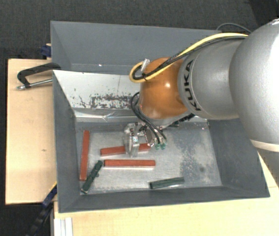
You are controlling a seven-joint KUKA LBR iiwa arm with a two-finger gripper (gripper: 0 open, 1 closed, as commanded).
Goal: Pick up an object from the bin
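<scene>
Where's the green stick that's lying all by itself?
In the camera view, the dark green stick lies by the lower wall of the bin, right of centre, just below-right of the lower horizontal red stick.
</scene>
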